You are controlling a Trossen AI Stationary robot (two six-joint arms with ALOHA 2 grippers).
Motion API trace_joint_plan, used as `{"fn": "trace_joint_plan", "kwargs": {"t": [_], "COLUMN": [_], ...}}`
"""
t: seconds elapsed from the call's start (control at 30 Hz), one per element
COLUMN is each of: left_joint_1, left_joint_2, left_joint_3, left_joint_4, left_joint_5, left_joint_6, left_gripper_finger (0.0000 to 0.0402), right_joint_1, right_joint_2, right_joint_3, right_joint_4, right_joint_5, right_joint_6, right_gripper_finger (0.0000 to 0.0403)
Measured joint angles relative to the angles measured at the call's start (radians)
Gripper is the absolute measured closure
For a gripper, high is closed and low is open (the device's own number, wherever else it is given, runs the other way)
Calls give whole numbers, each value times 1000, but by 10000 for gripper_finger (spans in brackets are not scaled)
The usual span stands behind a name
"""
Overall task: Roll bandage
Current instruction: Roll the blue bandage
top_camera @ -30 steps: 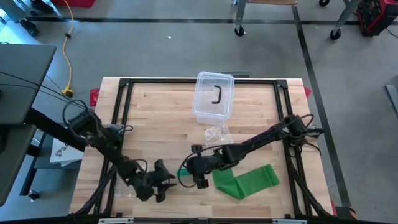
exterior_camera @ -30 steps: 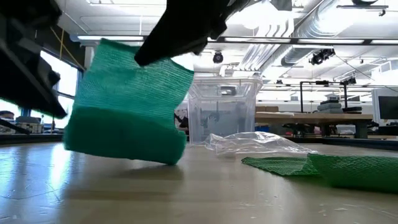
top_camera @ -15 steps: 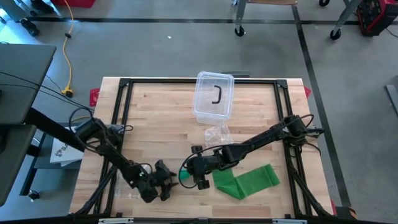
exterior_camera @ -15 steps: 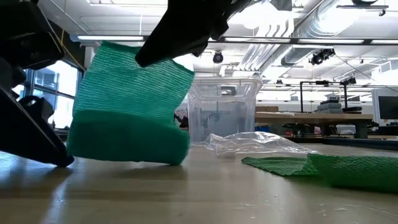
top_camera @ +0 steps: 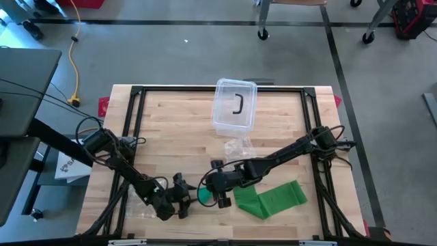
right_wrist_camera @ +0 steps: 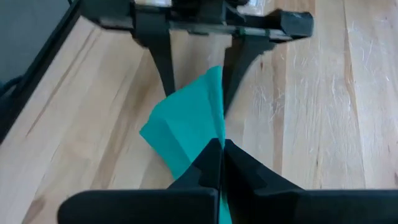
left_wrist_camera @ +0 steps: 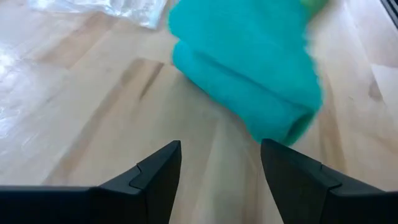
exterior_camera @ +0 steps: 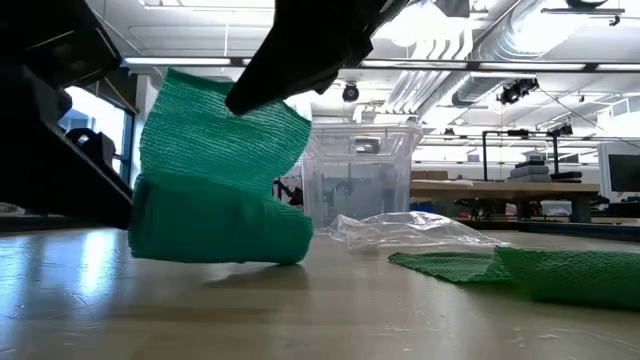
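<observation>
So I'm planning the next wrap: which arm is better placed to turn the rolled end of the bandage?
Left, probably. The left end effector is open and faces the rolled end of the bandage. The right end effector is shut on the strip, keeping it lifted.

Bandage (top_camera: 270, 199): green mesh, elastic. Partly rolled; roll end (exterior_camera: 220, 232) hanging just above wooden table near front edge, loose tail held up in the right end effector.
</observation>
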Motion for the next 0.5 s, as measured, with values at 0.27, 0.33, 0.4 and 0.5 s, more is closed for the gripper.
{"fn": "trace_joint_plan", "kwargs": {"t": [0.27,0.33,0.4,0.5], "left_joint_1": [-10,2,14,15], "left_joint_2": [0,0,0,0], "left_joint_3": [0,1,1,1], "left_joint_4": [10,8,-12,-32], "left_joint_5": [20,-2,-6,15], "left_joint_6": [-31,-48,-65,-68], "left_gripper_finger": [185,185,186,186], "right_joint_1": [0,2,5,10], "right_joint_2": [0,0,0,0], "right_joint_3": [0,0,0,0], "right_joint_4": [-36,-36,-37,-48], "right_joint_5": [0,1,1,1], "right_joint_6": [19,19,18,18], "right_gripper_finger": [403,403,403,403]}}
